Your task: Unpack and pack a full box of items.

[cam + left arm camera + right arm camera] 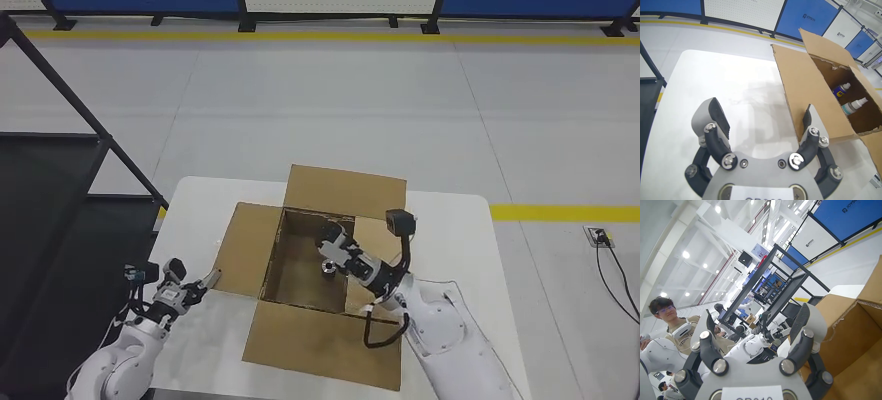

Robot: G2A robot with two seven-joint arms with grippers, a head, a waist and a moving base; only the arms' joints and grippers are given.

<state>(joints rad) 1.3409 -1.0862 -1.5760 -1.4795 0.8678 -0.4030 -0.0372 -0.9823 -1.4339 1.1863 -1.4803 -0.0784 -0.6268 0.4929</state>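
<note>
Hovering beside the cardboard box [800,79], my left claw [762,106] gaped empty over the bare surface [715,75]. My right claw [757,310], released too, hung over the box's opening. The blue spray can [840,90] and spray bottle [853,107] lay inside; much of the box looked empty.

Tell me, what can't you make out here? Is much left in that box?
- Top view: the right gripper and its arm cover part of the box floor; the small thing under them is too small to name.
- Left wrist view: the box's near wall hides the lower ends of the blue can and the spray bottle.
- Right wrist view: only part of the box's inside shows, with no item in that part.
So how many items are inside cannot be told.
</note>
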